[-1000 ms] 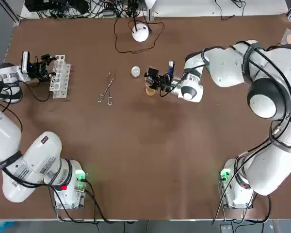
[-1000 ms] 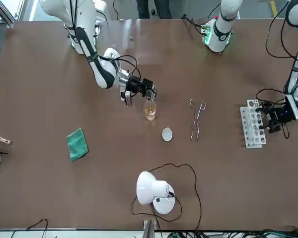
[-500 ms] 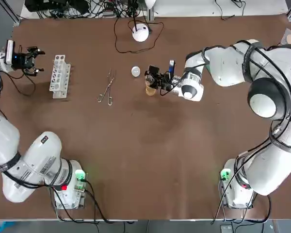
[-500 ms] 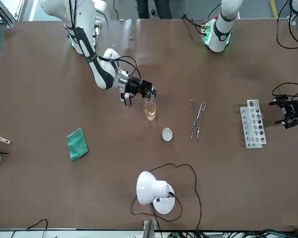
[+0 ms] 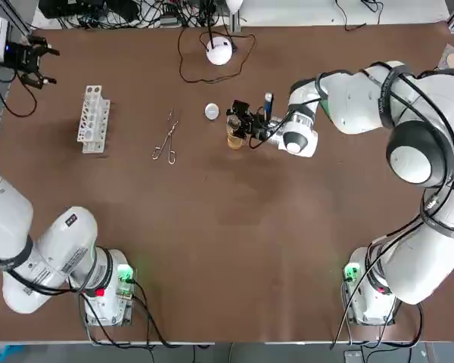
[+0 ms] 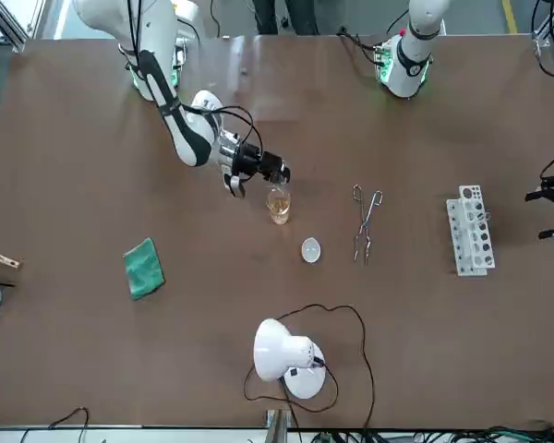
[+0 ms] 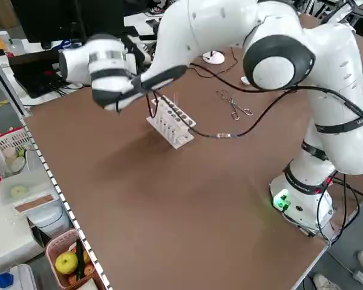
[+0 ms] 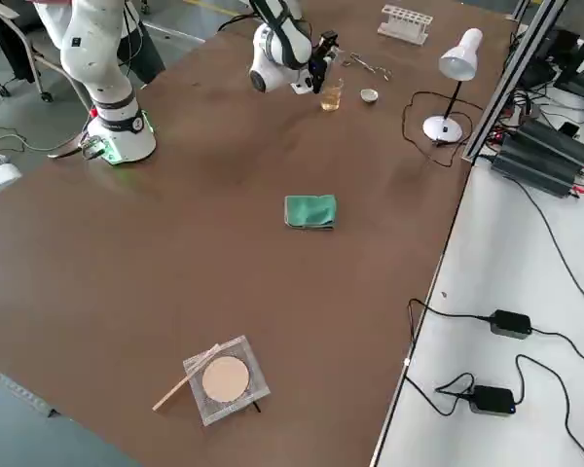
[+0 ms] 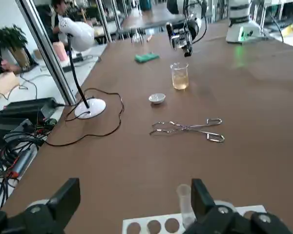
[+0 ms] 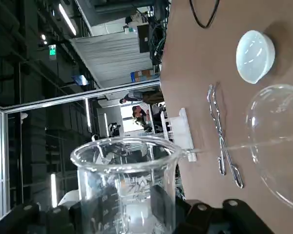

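Observation:
My right gripper is shut on a small clear glass beaker and holds it tilted over a beaker of amber liquid that stands on the brown table. The front view shows that gripper just above the amber beaker. My left gripper hangs open at the table's far left back corner, holding nothing. From its wrist view the left gripper looks over a white test tube rack just below it, with one tube standing in the rack.
The test tube rack lies at the left back. Metal tongs and a small white dish lie left of the amber beaker. A white desk lamp stands behind. A green cloth and a mesh pad lie on my right side.
My left gripper has drawn away from the test tube rack toward the far left back corner. The right gripper has stayed over the amber beaker with the small beaker in it.

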Controlling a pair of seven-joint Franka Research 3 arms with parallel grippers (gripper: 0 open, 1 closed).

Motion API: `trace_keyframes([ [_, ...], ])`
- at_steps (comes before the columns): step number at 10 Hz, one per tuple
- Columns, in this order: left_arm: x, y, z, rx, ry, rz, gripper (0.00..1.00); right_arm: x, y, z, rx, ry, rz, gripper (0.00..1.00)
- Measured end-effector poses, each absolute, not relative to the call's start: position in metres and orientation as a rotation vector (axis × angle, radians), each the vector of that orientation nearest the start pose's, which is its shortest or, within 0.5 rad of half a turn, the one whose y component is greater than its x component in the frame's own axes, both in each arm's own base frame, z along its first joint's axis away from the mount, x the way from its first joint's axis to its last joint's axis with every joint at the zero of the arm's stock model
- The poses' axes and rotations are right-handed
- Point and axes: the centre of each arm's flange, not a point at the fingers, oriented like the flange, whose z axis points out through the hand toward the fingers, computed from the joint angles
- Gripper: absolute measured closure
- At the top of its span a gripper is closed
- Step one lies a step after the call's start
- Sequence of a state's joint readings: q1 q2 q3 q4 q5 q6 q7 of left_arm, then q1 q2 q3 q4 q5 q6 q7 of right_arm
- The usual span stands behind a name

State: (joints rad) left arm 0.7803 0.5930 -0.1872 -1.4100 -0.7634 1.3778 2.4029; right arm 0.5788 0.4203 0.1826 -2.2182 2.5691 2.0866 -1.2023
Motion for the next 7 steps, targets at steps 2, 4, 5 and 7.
trace_keyframes([
  [2,0.583,0.285,0.418,1.541,-1.800,0.944,0.00,0.388,0.408,0.204,-1.550,0.437,-0.084,0.61],
  [4,0.595,0.247,0.464,1.655,-1.821,0.855,0.00,0.388,0.408,0.204,-1.538,0.476,-0.044,0.61],
  [5,0.607,0.220,0.480,1.739,-1.824,0.792,0.00,0.388,0.408,0.204,-1.531,0.499,-0.022,0.61],
  [7,0.625,0.152,0.503,1.919,-1.790,0.596,0.00,0.388,0.408,0.204,-1.514,0.547,0.027,0.61],
])
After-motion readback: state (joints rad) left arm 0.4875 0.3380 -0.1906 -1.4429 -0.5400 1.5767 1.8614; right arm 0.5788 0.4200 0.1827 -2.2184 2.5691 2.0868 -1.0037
